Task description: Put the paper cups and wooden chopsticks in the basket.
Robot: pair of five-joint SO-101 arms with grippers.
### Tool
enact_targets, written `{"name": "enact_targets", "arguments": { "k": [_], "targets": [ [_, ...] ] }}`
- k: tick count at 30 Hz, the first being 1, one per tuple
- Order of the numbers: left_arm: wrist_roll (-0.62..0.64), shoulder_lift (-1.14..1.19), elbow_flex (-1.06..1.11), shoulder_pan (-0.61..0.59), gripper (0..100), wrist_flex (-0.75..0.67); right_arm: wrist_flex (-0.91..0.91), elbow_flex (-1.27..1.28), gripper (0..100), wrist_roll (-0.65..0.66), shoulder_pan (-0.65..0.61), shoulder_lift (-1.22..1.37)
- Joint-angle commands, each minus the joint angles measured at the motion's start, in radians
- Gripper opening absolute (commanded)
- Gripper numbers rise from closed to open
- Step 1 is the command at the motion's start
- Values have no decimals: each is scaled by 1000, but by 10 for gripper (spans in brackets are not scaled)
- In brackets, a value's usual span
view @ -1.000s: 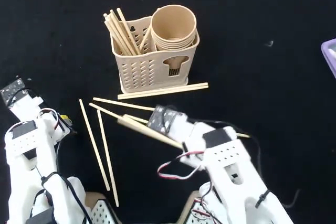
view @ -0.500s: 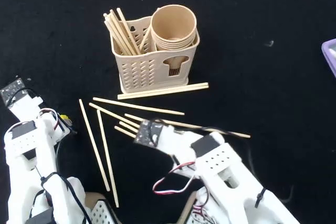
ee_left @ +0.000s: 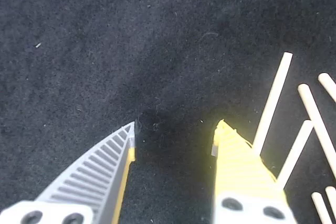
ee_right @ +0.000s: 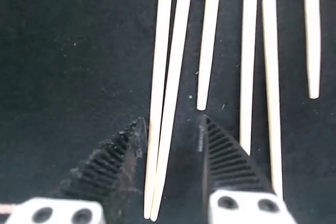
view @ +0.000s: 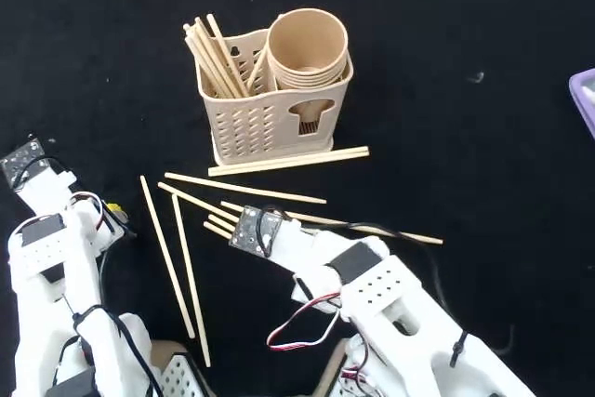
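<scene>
Pale wooden chopsticks [ee_right: 160, 51], paired mid-frame, are lying between the parted jaws of the right gripper [ee_right: 171, 120]; closing squarely is looking best.

You've got matt black felt-like cloth [view: 483, 165] w/ lint, smooth pale wood chopsticks [ee_right: 175, 66], matt brown paper cups [view: 307, 44], perforated beige plastic basket [view: 270, 123].

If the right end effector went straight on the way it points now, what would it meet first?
The right end effector would most likely meet the two chopsticks lying side by side between its open fingers, though depth is unclear.
</scene>
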Motion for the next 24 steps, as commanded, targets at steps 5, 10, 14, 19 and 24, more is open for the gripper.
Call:
{"name": "enact_targets", "arguments": {
  "k": [5,10,14,19,24],
  "targets": [
    [-5,-21,-8,-7,242,-8,-35,-102,164,-12,-11,153],
    [-5,-21,-8,-7,242,-8,-64,-176,73,-44,-12,321],
    [-5,-21,-8,-7,242,-8,-104,-185,47,-78,-21,383],
    [-5,-21,-8,-7,242,-8,-89,-183,47,-83,-60,381],
    [-5,-21,-8,-7,242,-8,-84,-183,47,-83,-61,386]
  ]
}}
